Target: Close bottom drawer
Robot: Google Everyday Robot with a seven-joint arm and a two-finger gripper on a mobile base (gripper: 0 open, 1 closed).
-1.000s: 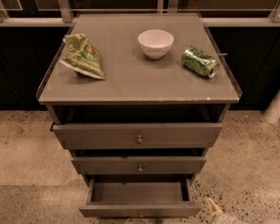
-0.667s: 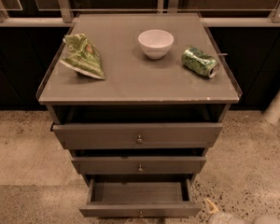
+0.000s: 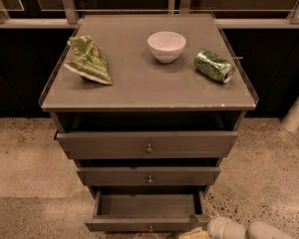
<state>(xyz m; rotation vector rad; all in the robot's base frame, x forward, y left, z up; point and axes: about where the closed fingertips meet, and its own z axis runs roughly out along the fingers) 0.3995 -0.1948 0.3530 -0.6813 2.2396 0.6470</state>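
My hand (image 3: pixel 196 233) sits at the very bottom of my view, just beside the right front corner of the bottom drawer (image 3: pixel 134 225); how open it is I cannot tell; the drawer stands pulled out, lowest of three; on the tabletop (image 3: pixel 149 91) rest a white bowl (image 3: pixel 166 46), a green can (image 3: pixel 214 65) and a green bag (image 3: pixel 88 59).

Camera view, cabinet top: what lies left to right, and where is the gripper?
Left to right: green chip bag → white bowl → green can. The gripper is at the bottom edge, beside the open bottom drawer's right front corner.
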